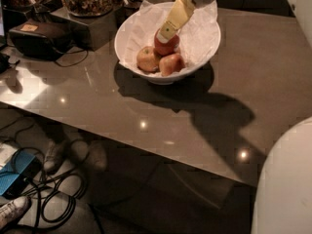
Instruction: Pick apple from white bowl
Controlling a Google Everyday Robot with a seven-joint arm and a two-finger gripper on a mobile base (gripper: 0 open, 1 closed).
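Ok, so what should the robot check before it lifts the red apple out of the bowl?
1. Gripper is inside the white bowl, right at the red apple: ok.
2. Hold on the red apple is firm: cannot tell.
3. Pale apple and pink apple lie in front, not under the gripper: ok.
4. White bowl stands level on the table: ok.

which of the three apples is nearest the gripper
The deep red apple, rearmost in the white bowl: the gripper sits at its top. The pale apple and orange-pink apple lie in front.
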